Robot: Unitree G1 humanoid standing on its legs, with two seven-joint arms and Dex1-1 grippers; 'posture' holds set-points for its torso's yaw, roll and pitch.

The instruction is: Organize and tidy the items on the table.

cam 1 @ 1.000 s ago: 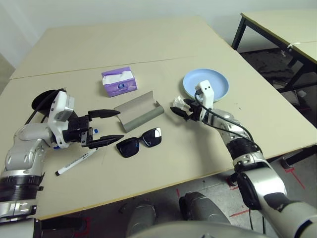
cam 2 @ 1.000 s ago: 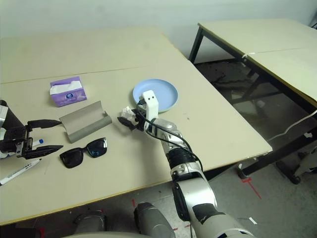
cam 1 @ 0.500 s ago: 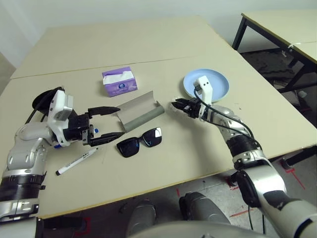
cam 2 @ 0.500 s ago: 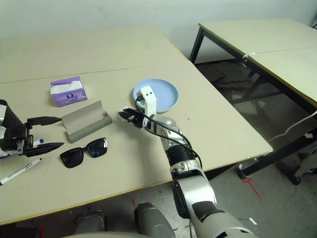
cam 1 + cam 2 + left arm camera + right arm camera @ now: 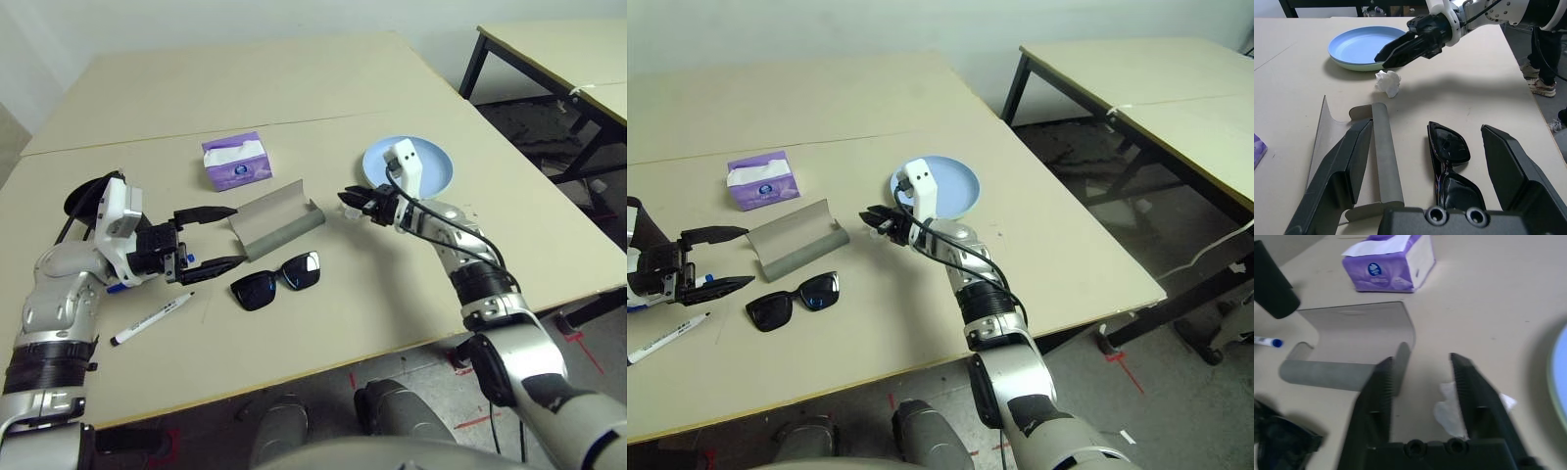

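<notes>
The right claw [image 5: 1400,49] hovers above the crumpled white tissue [image 5: 1388,82], its two black fingers partly apart and holding nothing; the tissue lies on the table [image 5: 294,88] just beside the plates. The left claw [image 5: 208,238] stands wide apart and empty, level over the table, one finger near the end of the glasses case, the other near the sunglasses.

Two plates are stacked, a light blue one [image 5: 1359,43] on a pale green one whose rim shows beneath. One grey-green glasses case [image 5: 274,218] lies open, a matte curved shell with a rolled edge. One pair of glossy black sunglasses [image 5: 275,280] lies just in front of it. Two white marker pens: the black-capped pen [image 5: 151,319] near the table's front edge, the blue-capped pen [image 5: 1267,341] partly hidden behind the left claw. One purple tissue box [image 5: 236,162] sits behind the case, and one black cup [image 5: 1272,289] beside the left arm.

A second table [image 5: 558,49] stands at the right.
</notes>
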